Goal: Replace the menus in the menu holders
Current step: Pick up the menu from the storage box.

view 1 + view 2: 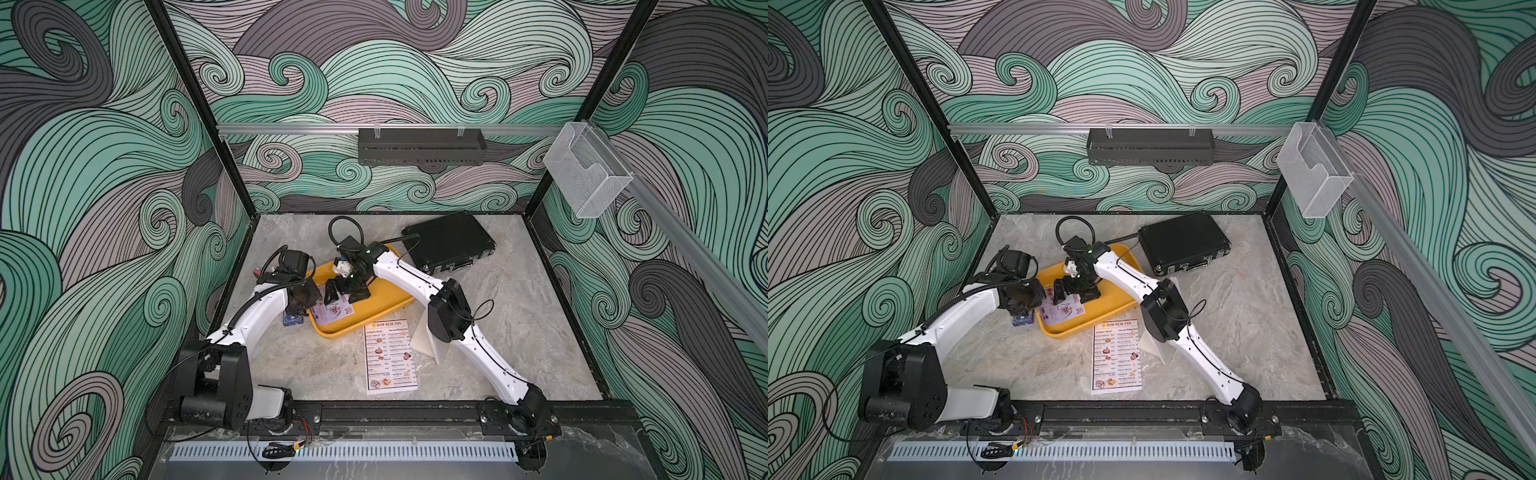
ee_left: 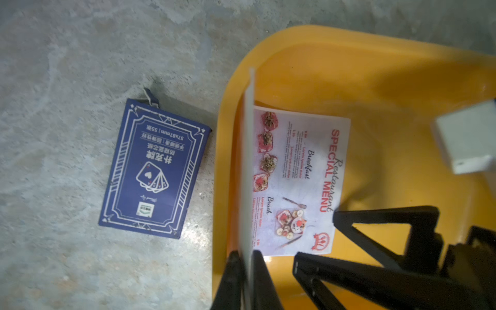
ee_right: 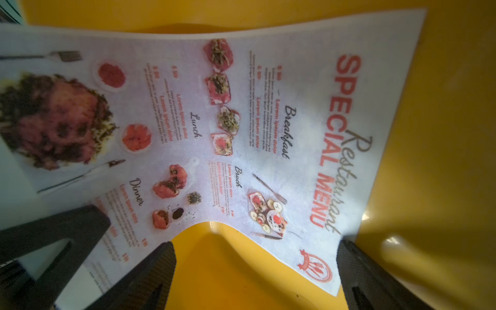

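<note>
Clamping shut on the upturned edge of the pinkish "SPECIAL MENU" paper sheet, the left end effector sits at the yellow plastic tray's rim; the rest lies in the tray. The right end effector hangs spread wide above it, gripping nothing. A blue card box lies just outside that rim. The white "DIM SUM INN" sheet lies on the grey marbled desk beside the milky-white sign stand.
</note>
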You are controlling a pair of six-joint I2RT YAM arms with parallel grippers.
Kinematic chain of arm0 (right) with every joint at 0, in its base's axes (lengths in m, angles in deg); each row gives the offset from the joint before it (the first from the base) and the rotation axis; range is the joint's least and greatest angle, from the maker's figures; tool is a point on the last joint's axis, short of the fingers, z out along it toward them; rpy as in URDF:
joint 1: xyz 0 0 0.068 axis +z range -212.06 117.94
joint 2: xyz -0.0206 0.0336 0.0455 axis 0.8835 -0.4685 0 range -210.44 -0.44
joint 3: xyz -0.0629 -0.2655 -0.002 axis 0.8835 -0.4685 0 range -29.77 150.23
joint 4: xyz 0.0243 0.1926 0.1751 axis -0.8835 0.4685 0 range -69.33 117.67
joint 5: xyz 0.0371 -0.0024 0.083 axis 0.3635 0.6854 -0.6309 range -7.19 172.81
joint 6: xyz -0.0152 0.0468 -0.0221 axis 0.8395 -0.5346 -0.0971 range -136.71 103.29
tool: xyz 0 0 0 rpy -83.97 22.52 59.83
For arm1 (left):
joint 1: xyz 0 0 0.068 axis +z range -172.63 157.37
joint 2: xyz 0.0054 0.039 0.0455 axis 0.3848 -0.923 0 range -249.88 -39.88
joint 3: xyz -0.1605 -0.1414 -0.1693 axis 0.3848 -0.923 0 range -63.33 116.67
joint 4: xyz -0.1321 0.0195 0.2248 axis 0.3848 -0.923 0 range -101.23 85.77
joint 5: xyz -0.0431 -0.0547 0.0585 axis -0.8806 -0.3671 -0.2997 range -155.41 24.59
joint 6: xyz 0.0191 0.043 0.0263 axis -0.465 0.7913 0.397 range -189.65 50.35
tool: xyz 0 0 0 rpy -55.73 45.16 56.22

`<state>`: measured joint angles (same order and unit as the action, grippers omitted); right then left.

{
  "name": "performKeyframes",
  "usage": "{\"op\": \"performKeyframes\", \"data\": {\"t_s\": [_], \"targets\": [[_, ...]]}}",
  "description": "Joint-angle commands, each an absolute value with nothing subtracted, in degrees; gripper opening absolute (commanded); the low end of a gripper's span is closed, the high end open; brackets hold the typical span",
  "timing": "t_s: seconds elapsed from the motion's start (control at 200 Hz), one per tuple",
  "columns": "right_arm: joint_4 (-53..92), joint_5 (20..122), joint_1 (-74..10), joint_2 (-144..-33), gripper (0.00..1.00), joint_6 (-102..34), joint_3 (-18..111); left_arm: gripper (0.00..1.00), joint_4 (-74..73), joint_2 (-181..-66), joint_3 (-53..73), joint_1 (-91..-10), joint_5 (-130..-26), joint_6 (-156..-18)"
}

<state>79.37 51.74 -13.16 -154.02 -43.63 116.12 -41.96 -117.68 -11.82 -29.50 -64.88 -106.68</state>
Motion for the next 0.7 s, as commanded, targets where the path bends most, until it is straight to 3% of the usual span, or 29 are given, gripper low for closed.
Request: {"op": "performKeyframes", "data": {"t_s": [0.0, 0.395, 0.695], "targets": [[80.13, 52.81, -12.89, -154.61, 0.98, -43.91, 115.33, 0.02, -43.92, -116.83, -9.87, -29.54, -63.7, -105.8], [80.0, 63.45, -16.68, -130.09, 1.0, -41.87, 109.9, 0.0, -36.82, -104.46, -3.73, -29.53, -71.93, -104.5], [68.89, 65.41, -19.48, -101.48, 1.0, -50.04, 80.96, 0.0, -27.74, -100.08, -1.01, -29.56, -79.47, -117.71]]}}
